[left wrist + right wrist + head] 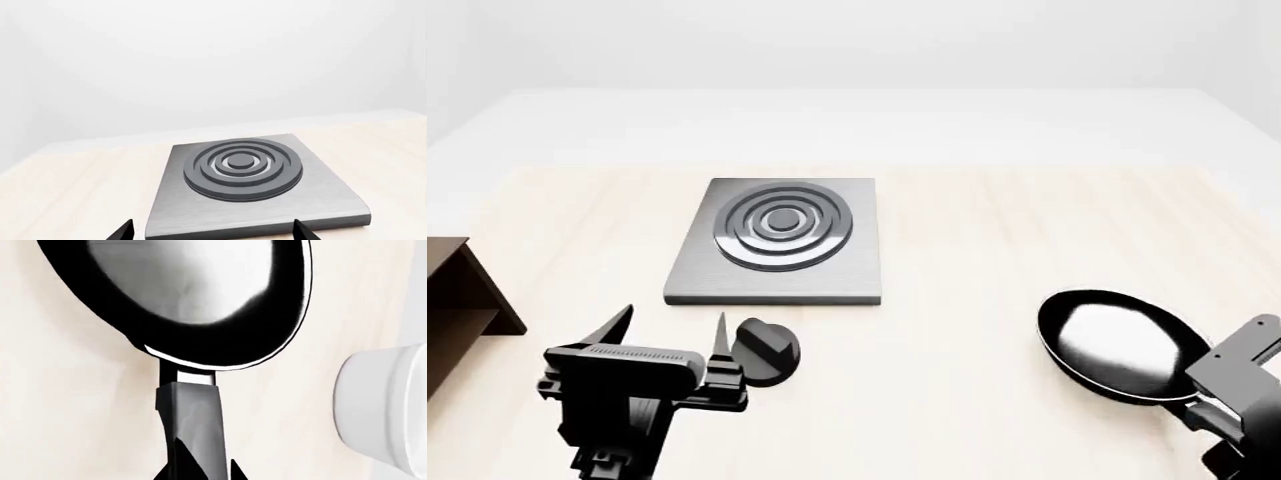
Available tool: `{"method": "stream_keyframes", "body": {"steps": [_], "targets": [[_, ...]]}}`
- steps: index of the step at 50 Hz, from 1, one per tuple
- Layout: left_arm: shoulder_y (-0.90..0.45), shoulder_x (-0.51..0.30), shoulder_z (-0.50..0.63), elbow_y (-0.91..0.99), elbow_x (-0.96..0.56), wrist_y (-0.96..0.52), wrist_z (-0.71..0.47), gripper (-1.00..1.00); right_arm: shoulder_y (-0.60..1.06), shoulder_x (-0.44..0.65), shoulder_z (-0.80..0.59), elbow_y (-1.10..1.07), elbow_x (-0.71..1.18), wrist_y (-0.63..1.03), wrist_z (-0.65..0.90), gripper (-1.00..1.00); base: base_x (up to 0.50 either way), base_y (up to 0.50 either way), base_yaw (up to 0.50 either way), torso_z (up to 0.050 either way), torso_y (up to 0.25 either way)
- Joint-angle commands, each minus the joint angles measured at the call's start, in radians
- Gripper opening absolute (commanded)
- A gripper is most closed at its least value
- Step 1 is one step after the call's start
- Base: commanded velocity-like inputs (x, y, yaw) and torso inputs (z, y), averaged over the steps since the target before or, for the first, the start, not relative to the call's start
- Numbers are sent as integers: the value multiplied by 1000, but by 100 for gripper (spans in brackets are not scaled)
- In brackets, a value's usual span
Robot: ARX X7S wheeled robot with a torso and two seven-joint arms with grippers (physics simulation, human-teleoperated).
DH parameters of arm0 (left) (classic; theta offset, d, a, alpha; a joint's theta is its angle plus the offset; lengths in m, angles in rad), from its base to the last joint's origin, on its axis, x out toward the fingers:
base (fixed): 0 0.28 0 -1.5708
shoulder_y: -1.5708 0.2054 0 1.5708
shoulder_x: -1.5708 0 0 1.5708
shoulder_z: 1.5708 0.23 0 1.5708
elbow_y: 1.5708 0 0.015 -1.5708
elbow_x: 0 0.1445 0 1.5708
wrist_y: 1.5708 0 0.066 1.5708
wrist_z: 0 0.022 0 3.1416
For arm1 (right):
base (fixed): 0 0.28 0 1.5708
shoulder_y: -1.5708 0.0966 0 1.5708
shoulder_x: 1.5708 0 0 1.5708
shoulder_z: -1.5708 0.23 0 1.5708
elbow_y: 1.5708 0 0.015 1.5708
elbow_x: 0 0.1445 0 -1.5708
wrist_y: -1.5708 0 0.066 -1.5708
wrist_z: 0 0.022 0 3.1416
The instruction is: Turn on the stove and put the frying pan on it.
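The stove [777,240] is a flat dark-grey slab with raised burner rings, lying on the pale wooden table; it also shows in the left wrist view [253,175]. Its round black knob [767,350] sits in front of the slab. My left gripper [673,320] is open and empty, just left of the knob, its fingertips [123,231] wide apart before the slab's near edge. The black frying pan [1121,345] rests at the right. My right gripper [1225,395] is shut on the pan's handle [190,415]; the pan's glossy inside [193,280] shows beyond it.
A dark brown wooden shelf [461,290] stands at the table's left edge. A white bowl [383,410] stands beside the pan handle in the right wrist view. The bare table [988,230] stretches between the stove and the pan.
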Motion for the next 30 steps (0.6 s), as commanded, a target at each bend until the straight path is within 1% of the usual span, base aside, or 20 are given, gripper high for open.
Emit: {"method": "stream_keyframes", "body": {"steps": [1,5,13,19,23,30], "targets": [[3,-4,3,6,-4,3,-3,100,120,76,-70,-112,-73,69,-121,-100,0,0,0,0,0],[3,-6,1,9,-7,1,-5,100,182,91,-96,-142,-87,93,-169,-100,0,0,1,0,2],[3,-9,0,13,-11,0,-8,100,265,106,-135,-163,-105,105,-218,-100,0,0,0,0,1],[3,-12,0,15,-14,-1,-10,100,365,106,-154,-169,-111,91,-243,-100,0,0,0,0,0],[3,-13,-1,18,-16,-2,-12,100,442,101,-194,-164,-129,88,-267,-100,0,0,0,0,3],[6,-14,-1,12,-18,4,-14,100,515,80,-221,-152,-140,75,-271,-100,0,0,0,0,1]]}}
